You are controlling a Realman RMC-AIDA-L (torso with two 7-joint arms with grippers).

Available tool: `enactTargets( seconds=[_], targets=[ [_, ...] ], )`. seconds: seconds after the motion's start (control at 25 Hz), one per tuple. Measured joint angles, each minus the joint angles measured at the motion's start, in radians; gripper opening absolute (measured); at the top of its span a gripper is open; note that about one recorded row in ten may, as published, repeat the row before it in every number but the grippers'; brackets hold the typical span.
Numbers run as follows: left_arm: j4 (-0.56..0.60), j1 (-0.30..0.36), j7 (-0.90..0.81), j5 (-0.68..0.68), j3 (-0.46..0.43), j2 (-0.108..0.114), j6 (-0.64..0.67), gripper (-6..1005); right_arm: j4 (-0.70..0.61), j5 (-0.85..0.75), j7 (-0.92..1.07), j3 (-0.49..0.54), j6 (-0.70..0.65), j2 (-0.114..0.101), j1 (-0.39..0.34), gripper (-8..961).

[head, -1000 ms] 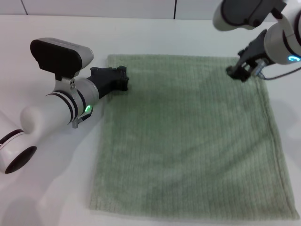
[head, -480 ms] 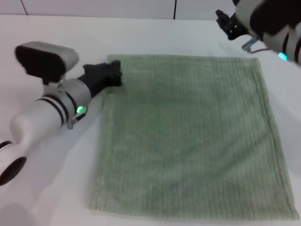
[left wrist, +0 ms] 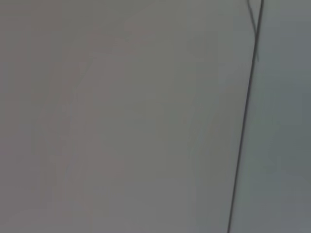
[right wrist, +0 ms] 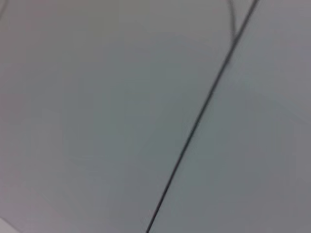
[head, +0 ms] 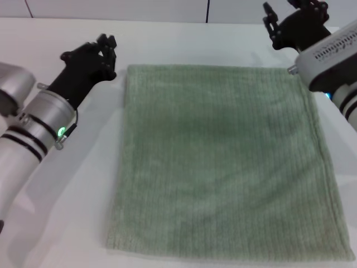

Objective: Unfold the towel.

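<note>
The towel (head: pixel 223 162) lies spread flat on the white table (head: pixel 78 223), pale sage green and roughly square, with its hemmed edges showing all round. My left gripper (head: pixel 89 49) hovers off the towel's far left corner, nearly shut and holding nothing. My right gripper (head: pixel 289 12) is raised beyond the far right corner, open and also empty. Neither gripper touches the cloth. Both wrist views show only a plain pale surface with a dark seam (left wrist: pixel 245 116), and no towel or fingers.
A white wall with dark panel seams (head: pixel 207 10) runs along the table's far edge. My left arm's white body (head: pixel 28 134) lies over the table left of the towel; my right arm's housing (head: pixel 329 56) overhangs the towel's far right corner.
Both grippers have lifted away from the towel's far corners, the left moving left and back, the right up and back. The towel stays flat and has not shifted.
</note>
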Motion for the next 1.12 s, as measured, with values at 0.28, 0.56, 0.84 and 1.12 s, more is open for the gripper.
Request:
enactTargets(
  seconds=[0.28, 0.56, 0.84, 1.12],
  targets=[
    [0.001, 0.019, 0.054, 0.0, -0.01, 0.0, 0.061, 144, 0.159, 0.045, 0.107, -0.053, 0.12, -0.004, 0.067, 456],
    [-0.003, 0.029, 0.167, -0.005, -0.053, -0.008, 0.083, 457, 0.198, 0.108, 0.114, -0.046, 0.131, 0.001, 0.06, 563],
    [0.005, 0.027, 0.218, -0.082, -0.08, -0.009, 0.107, 736, 0.257, 0.134, 0.101, -0.037, 0.199, 0.001, 0.054, 644],
    [0.039, 0.013, 0.264, -0.206, -0.093, 0.0, 0.103, 848, 0.328, 0.246, 0.067, -0.002, 0.314, 0.003, 0.034, 644]
  ],
)
